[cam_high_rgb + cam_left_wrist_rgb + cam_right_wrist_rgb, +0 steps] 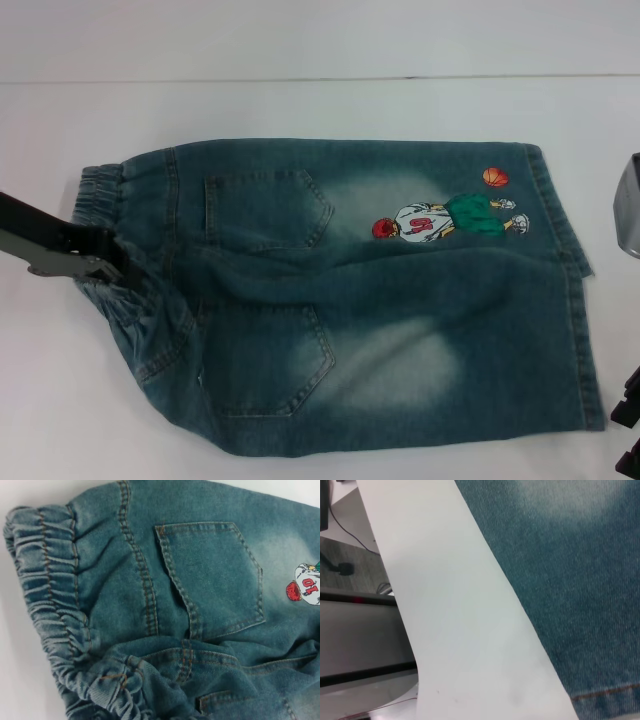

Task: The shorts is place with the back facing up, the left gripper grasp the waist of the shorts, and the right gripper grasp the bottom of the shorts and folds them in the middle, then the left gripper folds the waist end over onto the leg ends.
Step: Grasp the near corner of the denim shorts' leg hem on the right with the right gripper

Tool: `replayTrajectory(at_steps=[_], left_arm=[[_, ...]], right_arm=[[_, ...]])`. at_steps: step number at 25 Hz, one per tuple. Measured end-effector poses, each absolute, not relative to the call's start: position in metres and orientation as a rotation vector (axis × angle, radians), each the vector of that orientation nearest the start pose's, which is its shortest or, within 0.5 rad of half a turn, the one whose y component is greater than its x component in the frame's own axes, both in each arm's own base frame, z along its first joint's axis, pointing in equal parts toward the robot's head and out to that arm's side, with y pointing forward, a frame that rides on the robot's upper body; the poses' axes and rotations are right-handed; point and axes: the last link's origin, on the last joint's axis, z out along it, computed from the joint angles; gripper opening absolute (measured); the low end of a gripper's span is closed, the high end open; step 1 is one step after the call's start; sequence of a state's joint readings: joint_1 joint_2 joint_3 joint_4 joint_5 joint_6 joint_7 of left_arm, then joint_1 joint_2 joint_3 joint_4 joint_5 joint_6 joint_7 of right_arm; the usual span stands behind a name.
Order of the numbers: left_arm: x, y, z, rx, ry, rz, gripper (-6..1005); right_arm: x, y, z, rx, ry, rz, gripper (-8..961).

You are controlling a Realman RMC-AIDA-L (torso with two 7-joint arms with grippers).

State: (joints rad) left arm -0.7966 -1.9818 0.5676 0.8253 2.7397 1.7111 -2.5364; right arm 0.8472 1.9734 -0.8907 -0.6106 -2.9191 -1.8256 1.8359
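The faded blue-green denim shorts [360, 300] lie flat on the white table, back up, with two patch pockets and an embroidered basketball player [450, 218]. The gathered elastic waist [100, 188] is at the left and the straight leg hems [570, 290] are at the right. My left gripper [118, 268] reaches in from the left and sits on the middle of the waist, where the denim is bunched up around it [112, 690]. Only a piece of my right gripper [627, 405] shows at the right edge, just beyond the leg hems. A hem seam [605, 695] appears in the right wrist view.
The white table [300, 110] runs well behind the shorts and to their left. In the right wrist view the table's edge [405, 630] drops to a grey floor with cables [342, 567].
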Motion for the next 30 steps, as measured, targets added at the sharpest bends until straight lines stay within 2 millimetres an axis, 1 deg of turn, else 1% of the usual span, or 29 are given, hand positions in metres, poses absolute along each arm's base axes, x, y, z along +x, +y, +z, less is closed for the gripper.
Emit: replayTrajectory(at_steps=[13,23,30], left_arm=[[-0.259,0.371,0.060,-2.307,-1.827,0.121,34],[-0.259,0.371,0.060,-2.308,-1.821,0.121,34],[-0.260,0.371,0.060,-2.307,-1.822,0.123,33]], right_arm=[[0.272,0.327,0.014,-3.085,0.927,-0.983,792],[0.263,0.332,0.011,-3.112,0.913,-0.860,792],[0.261,0.336,0.016,-3.109,0.908,-0.819,793]])
